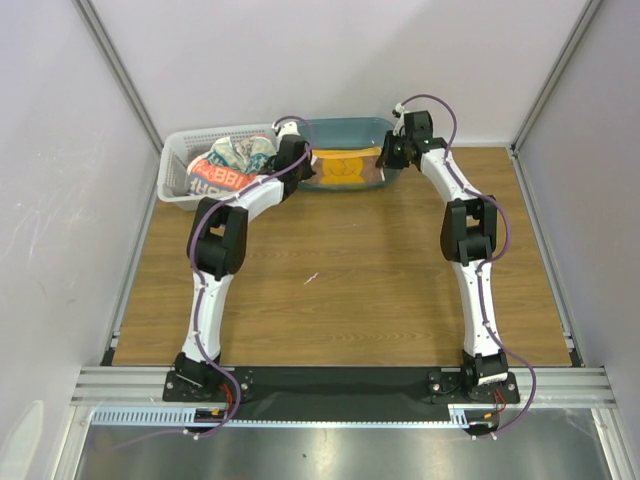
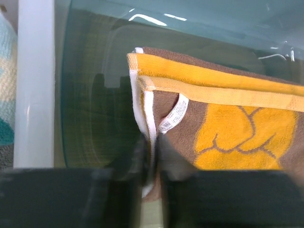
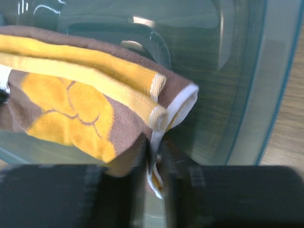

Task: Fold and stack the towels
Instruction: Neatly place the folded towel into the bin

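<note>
Teal translucent plastic walls in the brown towel (image 1: 345, 168) (image 2: 213, 123) (image 3: 71, 104): it lies folded inside the oval tub (image 1: 350, 123) at the far middle of the wooden bench (image 1: 330, 290). The tub's sides stand close around both of its ends. Just left of the tub sits one white lattice basket (image 1: 172, 185) heaped with cloth, among it a white lettered towel (image 1: 225, 176); how many pieces are in that heap cannot be told.

The one brown towel lies with its long axis left to right, along the tub's length. Its orange band is on the far side, and a small care label (image 2: 173, 114) is near its left end.

Two arms reach in. The left end effector (image 1: 296, 150) (image 2: 151, 156) straddles the white hem at the left end, and the right end effector (image 1: 388, 155) (image 3: 156, 156) straddles the hem at the right end. On each, the fingers stand narrowly apart with cloth between them. Whether they are pinching or slack cannot be told.
</note>
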